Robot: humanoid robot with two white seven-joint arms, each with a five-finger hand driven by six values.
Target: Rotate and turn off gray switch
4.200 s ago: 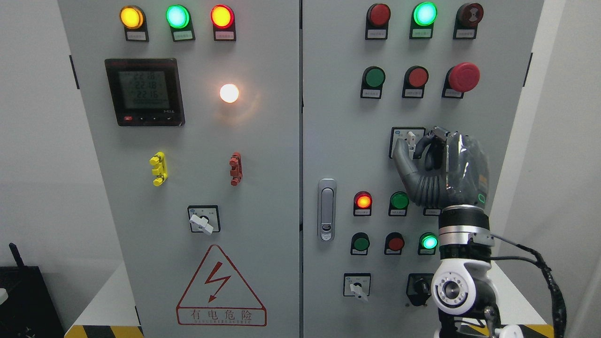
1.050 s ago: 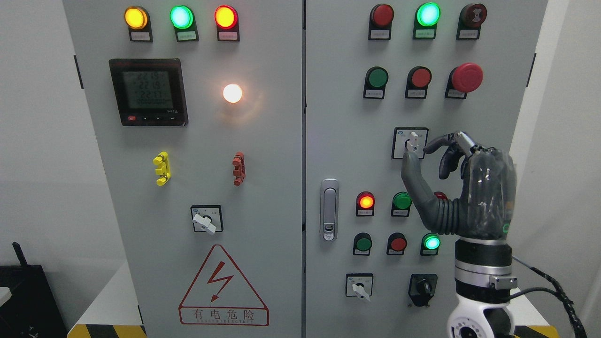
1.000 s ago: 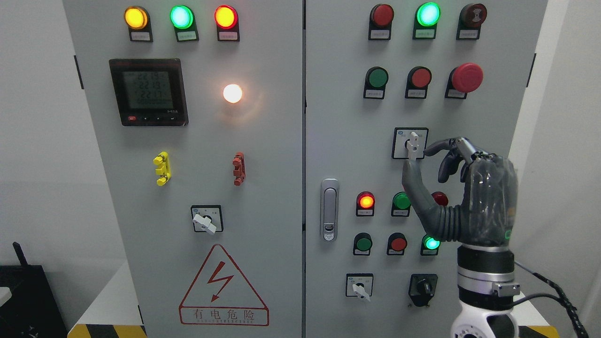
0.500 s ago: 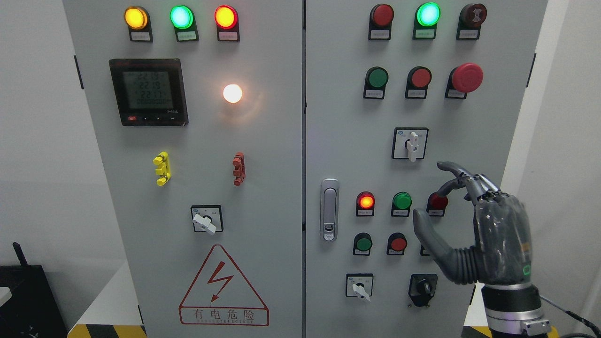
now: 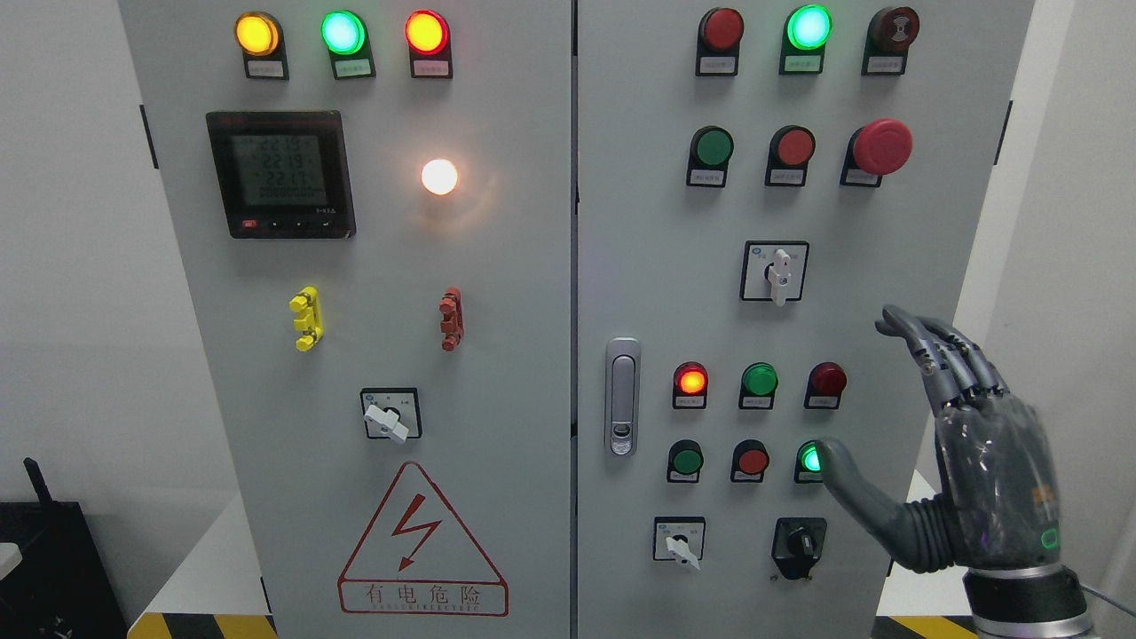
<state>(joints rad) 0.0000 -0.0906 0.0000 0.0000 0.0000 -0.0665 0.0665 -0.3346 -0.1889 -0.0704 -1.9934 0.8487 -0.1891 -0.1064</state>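
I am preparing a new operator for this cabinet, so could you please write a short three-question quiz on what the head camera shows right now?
1. True or false: the robot's right hand is gripping the white lever of the gray rotary switch in the black-framed square plate.
2. Which way does that lever point? A) straight up and down B) horizontal C) slanted to the lower right
3. Fill in: in the row below that switch, the round red-orange indicator lamp is lit, while the dark red round lamp at the row's right end is ____.

Key: 1 false, the hand is open and apart from the switch, lower right of it; 2 A; 3 unlit.
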